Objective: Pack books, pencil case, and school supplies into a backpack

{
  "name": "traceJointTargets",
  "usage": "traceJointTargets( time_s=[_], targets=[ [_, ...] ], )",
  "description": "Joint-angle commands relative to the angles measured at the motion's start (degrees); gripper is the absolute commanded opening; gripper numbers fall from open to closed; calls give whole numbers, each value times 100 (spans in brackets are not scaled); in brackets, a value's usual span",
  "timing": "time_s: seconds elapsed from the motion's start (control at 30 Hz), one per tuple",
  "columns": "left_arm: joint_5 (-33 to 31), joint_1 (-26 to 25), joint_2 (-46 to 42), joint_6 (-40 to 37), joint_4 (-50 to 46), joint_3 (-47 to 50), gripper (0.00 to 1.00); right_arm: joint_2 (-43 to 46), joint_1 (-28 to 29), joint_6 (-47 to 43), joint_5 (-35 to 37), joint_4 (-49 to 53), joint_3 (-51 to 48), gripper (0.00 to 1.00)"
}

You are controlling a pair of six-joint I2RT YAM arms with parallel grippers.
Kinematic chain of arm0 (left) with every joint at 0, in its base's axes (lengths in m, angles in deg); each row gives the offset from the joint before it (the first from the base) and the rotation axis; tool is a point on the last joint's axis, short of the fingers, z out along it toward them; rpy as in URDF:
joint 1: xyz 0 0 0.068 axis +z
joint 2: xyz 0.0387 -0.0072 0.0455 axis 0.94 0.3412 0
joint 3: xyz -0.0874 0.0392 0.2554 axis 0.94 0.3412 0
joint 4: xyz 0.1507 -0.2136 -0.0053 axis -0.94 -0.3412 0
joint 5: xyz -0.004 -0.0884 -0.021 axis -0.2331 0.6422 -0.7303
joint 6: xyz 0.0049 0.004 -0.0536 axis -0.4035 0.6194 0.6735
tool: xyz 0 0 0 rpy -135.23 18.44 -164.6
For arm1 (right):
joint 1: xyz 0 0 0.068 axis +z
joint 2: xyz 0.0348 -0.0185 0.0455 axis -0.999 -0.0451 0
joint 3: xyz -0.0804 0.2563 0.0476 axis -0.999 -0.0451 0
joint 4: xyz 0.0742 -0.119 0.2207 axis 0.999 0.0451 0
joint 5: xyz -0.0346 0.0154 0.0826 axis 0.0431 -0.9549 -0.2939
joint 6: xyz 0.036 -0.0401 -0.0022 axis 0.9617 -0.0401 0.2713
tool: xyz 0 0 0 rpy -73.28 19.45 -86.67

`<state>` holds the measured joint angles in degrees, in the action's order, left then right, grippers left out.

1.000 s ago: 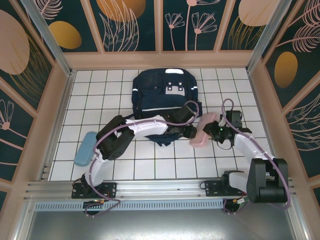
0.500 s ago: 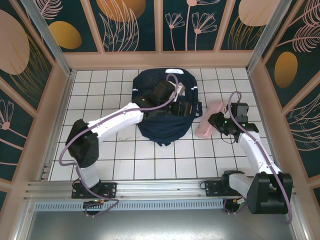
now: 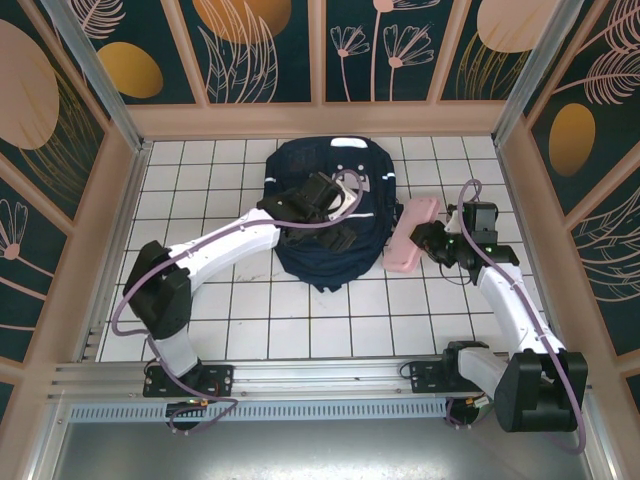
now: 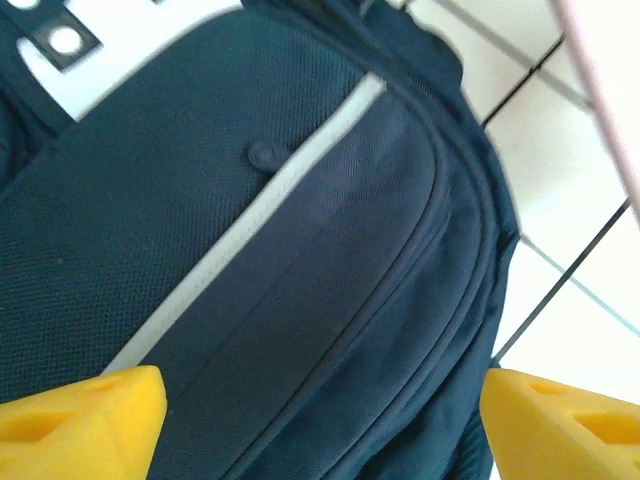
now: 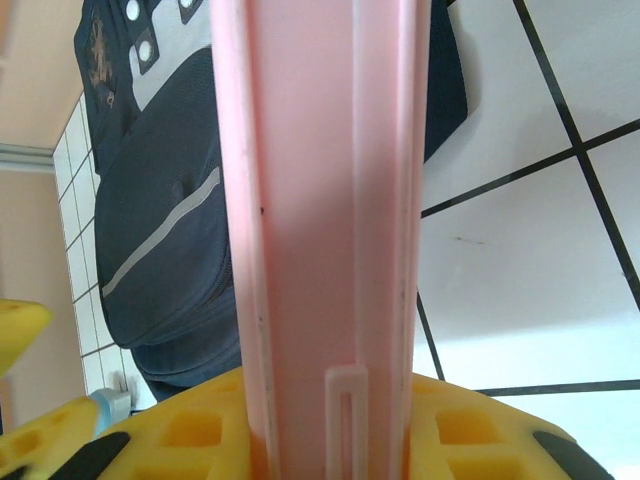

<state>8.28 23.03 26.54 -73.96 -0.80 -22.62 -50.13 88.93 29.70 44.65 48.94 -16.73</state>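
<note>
The dark navy backpack (image 3: 318, 160) lies flat on the white tiled table, its pale stripe (image 4: 250, 225) crossing the left wrist view. My left gripper (image 3: 345, 238) hovers over the backpack's front (image 4: 330, 300), open, its yellow fingers (image 4: 80, 420) wide apart with only fabric between them. My right gripper (image 3: 432, 240) is shut on a long pink pencil case (image 3: 408, 235), held just right of the backpack. In the right wrist view the pencil case (image 5: 320, 180) rises straight up from the yellow pads (image 5: 180, 440), with the backpack (image 5: 160, 230) behind it. The books are out of view.
Wooden side walls and patterned panels (image 3: 260, 50) enclose the tiled table (image 3: 300, 330). The left arm's elbow (image 3: 155, 295) sits over the left tiles. Open tiles lie in front of the backpack and at the far right (image 3: 470, 160).
The left arm swung from the backpack's near edge up over its front and its gripper opened. The right gripper carried the pink pencil case a little farther back.
</note>
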Motion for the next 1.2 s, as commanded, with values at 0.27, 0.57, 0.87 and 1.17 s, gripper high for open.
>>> traceJointTargets(
  time_s=[0.27,0.57,0.87,1.17],
  targets=[
    [-1127,-25,1471,-634,-1078,-1279,70,76,44,130,-225,-261,71,19],
    [-1782,-26,1512,-598,-704,-1606,44,80,41,169,-186,-259,32,19],
    [-2152,-26,1376,-719,-541,-1727,17,80,137,193,-445,-328,-39,20],
    [-2483,-25,577,-752,571,-1233,1,-141,747,737,-1048,-1292,-380,20]
  ],
)
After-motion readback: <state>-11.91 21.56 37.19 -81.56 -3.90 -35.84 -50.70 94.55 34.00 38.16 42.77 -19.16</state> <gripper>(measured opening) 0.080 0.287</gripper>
